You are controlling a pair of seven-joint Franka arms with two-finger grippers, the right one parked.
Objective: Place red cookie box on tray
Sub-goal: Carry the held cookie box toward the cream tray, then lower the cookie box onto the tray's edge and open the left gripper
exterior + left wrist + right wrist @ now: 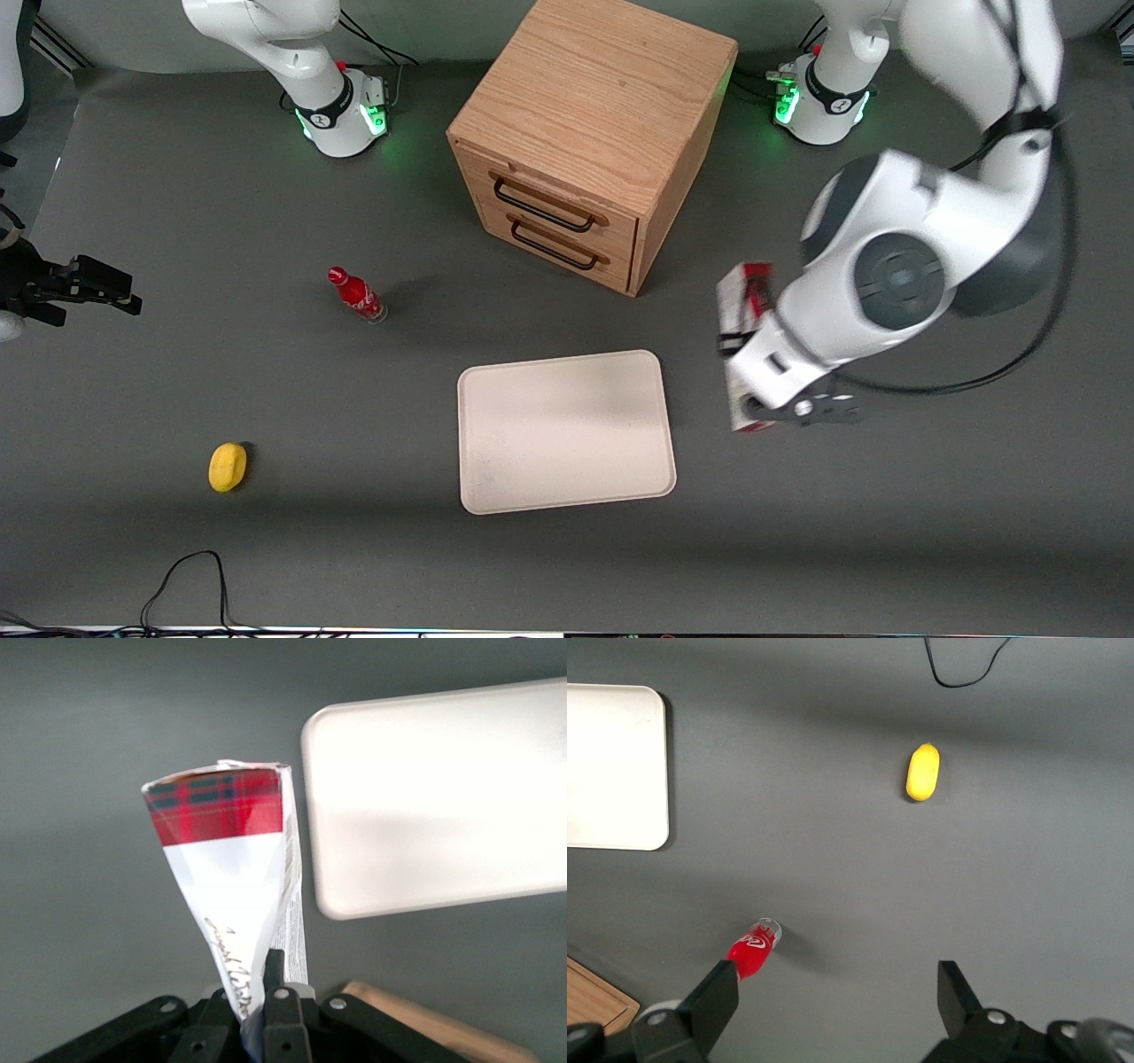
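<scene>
My left gripper (753, 409) is shut on the red cookie box (742, 301) and holds it in the air beside the tray (567, 434), toward the working arm's end of the table. In the left wrist view the red cookie box (226, 859) sticks out from the gripper (257, 992), showing a red plaid end and a pale printed face. One black finger (275, 970) presses against its side. The cream tray (443, 797) lies flat on the grey table with nothing on it. The arm hides the middle of the box in the front view.
A wooden drawer cabinet (585, 133) stands farther from the front camera than the tray. A small red bottle (357, 295) and a yellow object (228, 466) sit toward the parked arm's end. A black cable (190, 576) lies near the table's front edge.
</scene>
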